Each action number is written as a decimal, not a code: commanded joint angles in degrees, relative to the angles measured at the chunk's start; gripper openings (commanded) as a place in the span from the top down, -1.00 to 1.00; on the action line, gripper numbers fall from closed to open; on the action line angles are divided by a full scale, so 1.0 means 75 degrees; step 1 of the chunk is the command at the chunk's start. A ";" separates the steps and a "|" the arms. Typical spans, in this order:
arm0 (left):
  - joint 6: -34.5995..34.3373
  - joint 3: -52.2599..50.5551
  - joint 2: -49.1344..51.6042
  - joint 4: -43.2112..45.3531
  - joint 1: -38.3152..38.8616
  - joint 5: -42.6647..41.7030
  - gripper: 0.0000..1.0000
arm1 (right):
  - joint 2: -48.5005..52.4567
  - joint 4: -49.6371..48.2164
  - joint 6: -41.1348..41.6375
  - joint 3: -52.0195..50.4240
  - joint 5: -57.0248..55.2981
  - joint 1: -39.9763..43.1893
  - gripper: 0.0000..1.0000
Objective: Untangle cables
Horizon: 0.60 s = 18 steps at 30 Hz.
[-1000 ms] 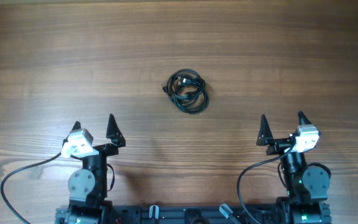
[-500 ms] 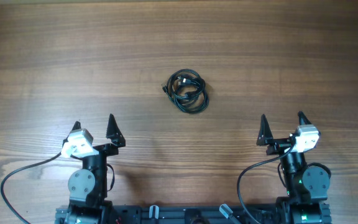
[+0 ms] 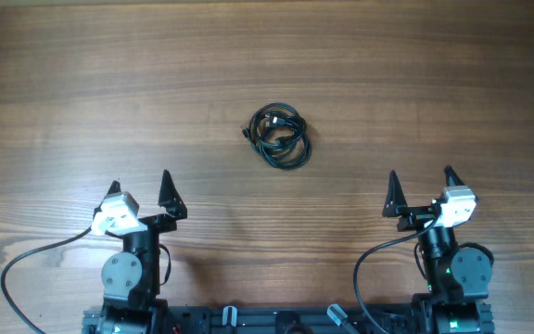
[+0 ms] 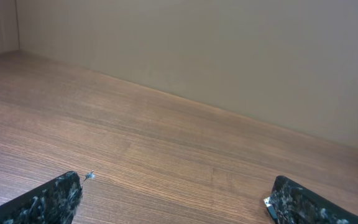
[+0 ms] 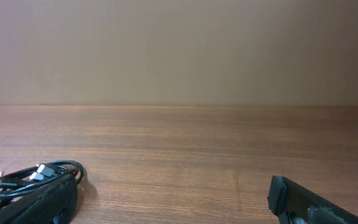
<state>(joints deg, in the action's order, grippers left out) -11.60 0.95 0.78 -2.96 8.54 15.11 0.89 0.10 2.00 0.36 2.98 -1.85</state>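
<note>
Small tight coil of thin black flexible cables (image 3: 279,135) lies flat on the brown wood-grain surface (image 3: 82,83). It sits about mid-width, beyond both arms and well apart from each. The loops overlap and thread through one another, so I judge it one tangle with no strand pulled free; the task looks not begun. A small plug end (image 3: 246,133) pokes out at the coil's left edge. In the right wrist view the coil (image 5: 33,177) shows low left, with a silver-tipped plug (image 5: 40,168) lying on top of the strands.

Black two-finger left pincer (image 3: 140,182) is released, spread wide, grasping nothing, near the close edge. Its wrist view shows bare wood and a plain beige wall (image 4: 229,50), no cables.

Black two-finger right pincer (image 3: 421,173) is also released, wide, empty, near the close edge on the other side.

Why so: both arms sit pulled back with tips aimed at the far side, probably a ready pose that leaves the coil clear for the overhead camera. Only the right wrist camera catches the coil, so the right arm seems better lined up for a first reach.

Containers: no tray, box or bin in any view. The cables rest straight on the surface, inside nothing.
</note>
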 commanded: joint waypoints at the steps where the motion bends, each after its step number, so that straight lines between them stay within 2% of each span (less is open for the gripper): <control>1: 0.0119 -0.0085 -0.0061 0.0026 -0.0017 0.0047 -1.00 | -0.0038 -0.0015 -0.0061 -0.0009 0.0070 -0.0032 -1.00; 18: 0.0119 -0.0082 -0.0061 0.0026 -0.0017 0.0047 -1.00 | -0.0038 -0.0017 -0.0058 -0.0009 0.0070 -0.0032 -1.00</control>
<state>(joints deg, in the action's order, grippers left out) -11.62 0.95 0.78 -2.96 8.54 15.11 0.89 0.10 2.00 0.36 2.98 -1.85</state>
